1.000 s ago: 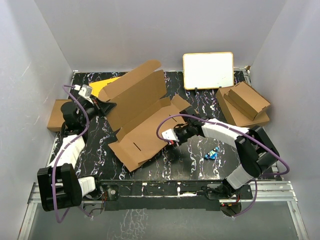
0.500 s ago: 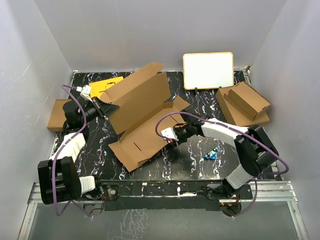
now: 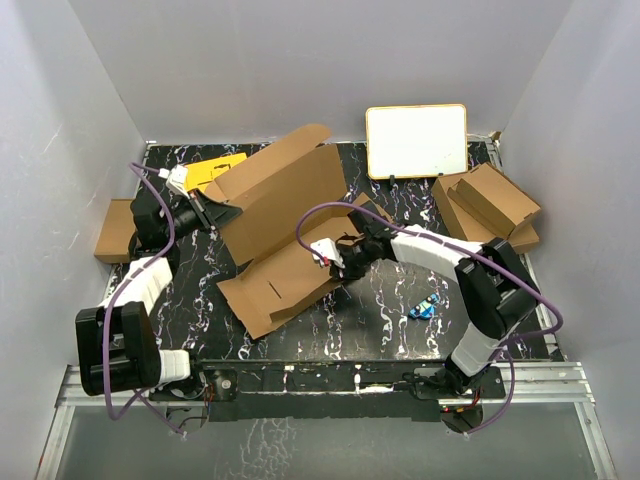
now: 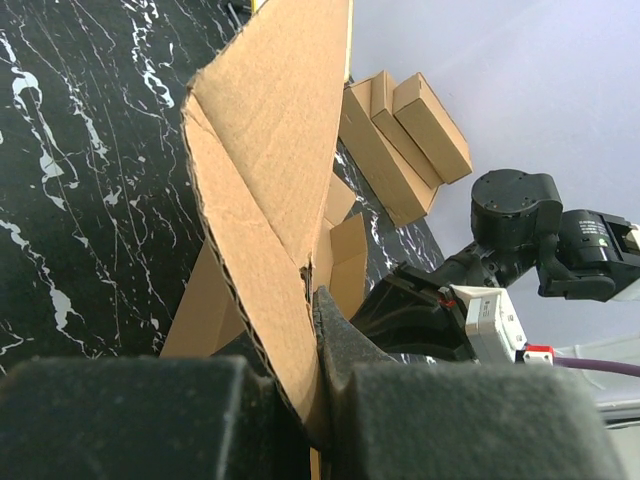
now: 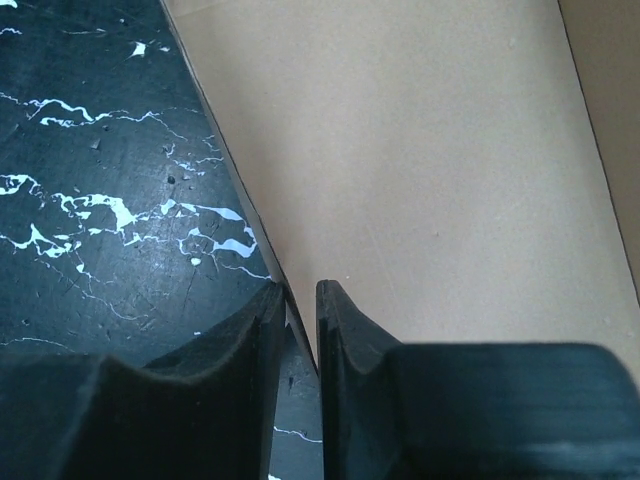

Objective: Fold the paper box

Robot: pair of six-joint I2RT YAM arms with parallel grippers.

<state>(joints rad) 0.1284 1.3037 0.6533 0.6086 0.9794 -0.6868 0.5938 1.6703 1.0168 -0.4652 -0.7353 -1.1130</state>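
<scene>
The black marbled table (image 3: 390, 320) carried the paper box (image 3: 285, 205) left of centre. Its base panel lay flat toward the near edge, and its big lid panel stood raised, leaning toward the far-left corner. The step in hand looked like bringing that lid and its flaps into shape against the base. To do it well, I judged, the two grips should work against each other — base pinned low, lid swung slowly about its crease — so the corrugated board bent at the score and no flap slipped from the pads.

The left arm reached up the table's left side, elbow bent and wrist turned inward. The left gripper (image 3: 222, 211) was clamped on the lid's folded corner flap, with the board's edge pinched between its pads. The right arm stretched low across from the right. The right gripper (image 3: 338, 256) showed only a narrow slit between its jaws, slightly open around the base panel's thin edge just above the table. A small blue item (image 3: 425, 305) lay well apart from the box.
</scene>
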